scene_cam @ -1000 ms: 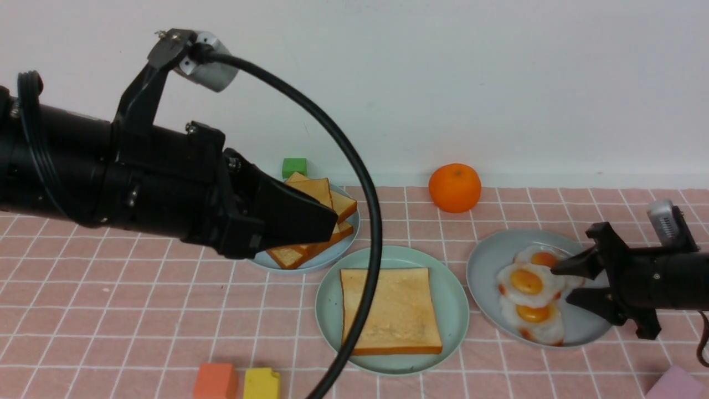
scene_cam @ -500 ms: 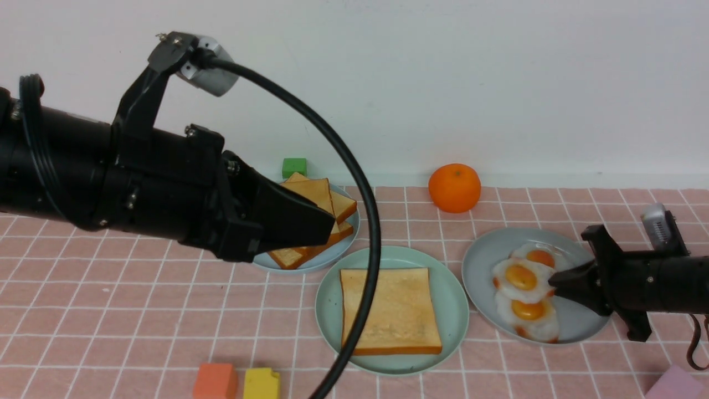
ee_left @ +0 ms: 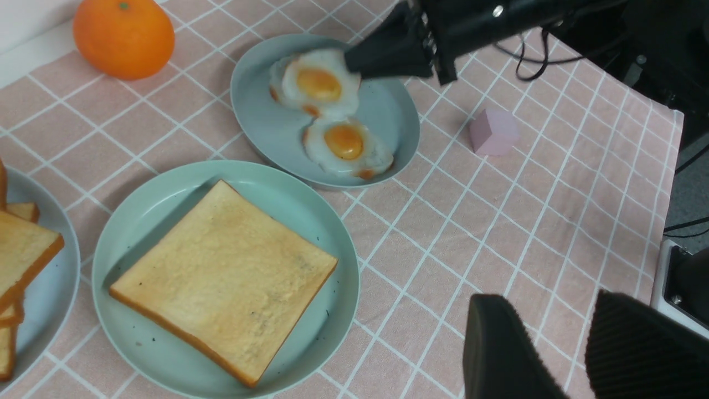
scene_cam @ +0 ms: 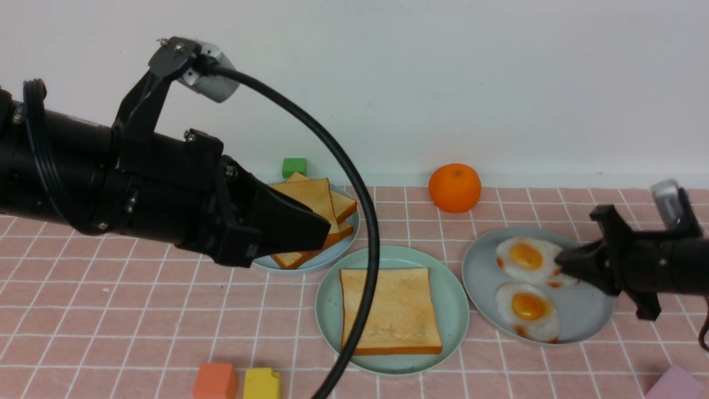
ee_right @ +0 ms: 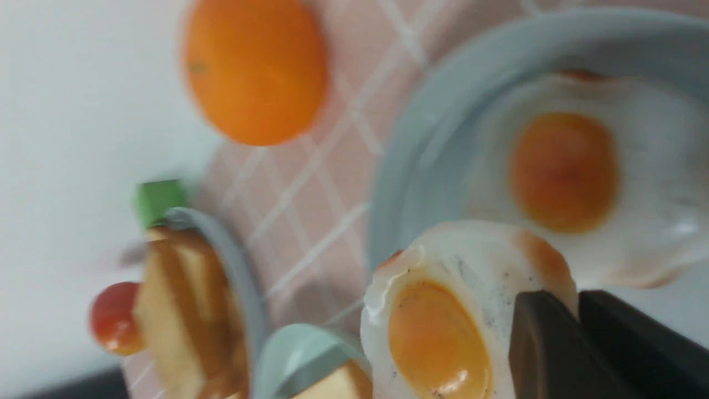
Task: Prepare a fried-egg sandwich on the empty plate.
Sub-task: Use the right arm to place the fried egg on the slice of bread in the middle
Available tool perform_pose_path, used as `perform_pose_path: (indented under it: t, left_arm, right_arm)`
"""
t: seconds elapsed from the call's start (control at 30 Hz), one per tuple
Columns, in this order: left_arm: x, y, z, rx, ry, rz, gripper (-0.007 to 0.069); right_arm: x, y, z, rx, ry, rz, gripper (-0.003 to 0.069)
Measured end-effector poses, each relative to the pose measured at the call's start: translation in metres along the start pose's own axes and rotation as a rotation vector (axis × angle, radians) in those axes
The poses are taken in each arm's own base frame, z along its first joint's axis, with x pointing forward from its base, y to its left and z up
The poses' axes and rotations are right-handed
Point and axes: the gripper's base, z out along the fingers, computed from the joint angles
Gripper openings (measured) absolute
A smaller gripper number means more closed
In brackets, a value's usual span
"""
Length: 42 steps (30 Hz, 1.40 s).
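Right gripper (scene_cam: 562,261) pinches one fried egg (scene_cam: 525,256) over the grey-blue plate (scene_cam: 587,317), three o'clock from the mint-green plate (scene_cam: 455,310) with its toast slice (scene_cam: 400,310); left gripper (scene_cam: 324,226) hovers empty, open or closed I can't tell

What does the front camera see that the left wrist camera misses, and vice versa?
Only the front view shows the small green cube by the wall, and the orange block and yellow block nearest the robot. Only the left wrist view shows the open gap of the left claw and the outer edge of the pink checked cloth. Both show the square golden toast slice on the round mint-green plate, the round orange fruit, and the right claw pinching a white fried egg with an orange yolk.
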Motion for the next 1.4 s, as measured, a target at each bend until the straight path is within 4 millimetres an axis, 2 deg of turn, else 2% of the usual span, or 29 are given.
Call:
perform_pose_path:
  t: [0.13, 0.17, 0.2, 0.23, 0.27, 0.3, 0.43, 0.47, 0.57, 0.67, 0.9, 0.97, 1.07, 1.17, 1.2, 1.3, 1.33, 1.37, 1.4]
  left_arm:
    - [0.000, 0.001, 0.000, -0.008, -0.005, 0.001, 0.0285]
    - [-0.001, 0.001, 0.000, -0.014, -0.009, 0.001, 0.0285]
    - [-0.001, 0.001, 0.000, -0.015, -0.010, 0.001, 0.0285]
    - [-0.001, 0.002, 0.000, -0.022, -0.014, 0.001, 0.0285]
    - [-0.001, 0.002, 0.000, -0.023, -0.015, 0.001, 0.0285]
    - [-0.002, 0.002, 0.000, -0.027, -0.017, 0.001, 0.0284]
    - [-0.002, 0.003, 0.000, -0.033, -0.019, 0.003, 0.0284]
    - [-0.002, 0.003, 0.000, -0.033, -0.019, 0.004, 0.0284]
    - [-0.002, 0.003, 0.000, -0.036, -0.019, 0.005, 0.0284]
    - [-0.002, 0.003, 0.000, -0.037, -0.019, 0.005, 0.0284]
    - [-0.001, 0.003, 0.000, -0.032, -0.016, 0.005, 0.0284]
    - [-0.001, 0.002, 0.000, -0.026, -0.012, 0.005, 0.0284]
    - [-0.001, 0.002, 0.000, -0.025, -0.011, 0.005, 0.0284]
    - [-0.001, 0.002, 0.000, -0.025, -0.011, 0.005, 0.0284]
    - [-0.001, 0.002, 0.000, -0.024, -0.011, 0.004, 0.0284]
    - [-0.001, 0.002, 0.000, -0.023, -0.013, -0.017, 0.0284]
    - [-0.001, 0.002, 0.000, -0.024, -0.013, -0.017, 0.0284]
    - [-0.002, 0.003, 0.000, -0.029, -0.018, -0.052, 0.0284]
    - [-0.002, 0.003, 0.000, -0.032, -0.021, -0.070, 0.0284]
  right_arm:
    - [0.004, 0.016, -0.007, -0.060, 0.013, -0.034, 0.0084]
    - [0.013, 0.027, -0.004, -0.090, 0.044, -0.058, 0.0084]
    - [0.015, 0.028, -0.004, -0.094, 0.049, -0.062, 0.0084]
    - [0.032, 0.041, 0.005, -0.117, 0.102, -0.096, 0.0084]
    - [0.033, 0.042, 0.006, -0.117, 0.107, -0.100, 0.0084]
    - [0.047, 0.052, 0.014, -0.129, 0.149, -0.140, 0.0084]
    - [0.078, 0.080, 0.039, -0.144, 0.217, -0.269, 0.0084]
    - [0.079, 0.079, 0.041, -0.138, 0.219, -0.271, 0.0084]
    - [0.096, 0.085, 0.064, -0.116, 0.261, -0.308, 0.0084]
    - [0.103, 0.080, 0.079, -0.095, 0.284, -0.306, 0.0084]
    - [0.101, 0.062, 0.096, 0.001, 0.257, -0.295, 0.0090]
    - [0.101, 0.062, 0.097, -0.001, 0.254, -0.309, 0.0127]
    - [0.102, 0.065, 0.095, -0.031, 0.271, -0.339, 0.0231]
    - [0.102, 0.075, 0.088, -0.075, 0.273, -0.379, 0.0360]
    - [0.101, 0.079, 0.084, -0.084, 0.268, -0.394, 0.0383]
    - [0.096, 0.098, 0.063, -0.107, 0.223, -0.491, 0.0474]
    - [0.096, 0.099, 0.061, -0.106, 0.222, -0.504, 0.0477]
    - [0.093, 0.112, 0.045, -0.113, 0.188, -0.570, 0.0496]
    - [0.092, 0.116, 0.039, -0.112, 0.182, -0.602, 0.0501]
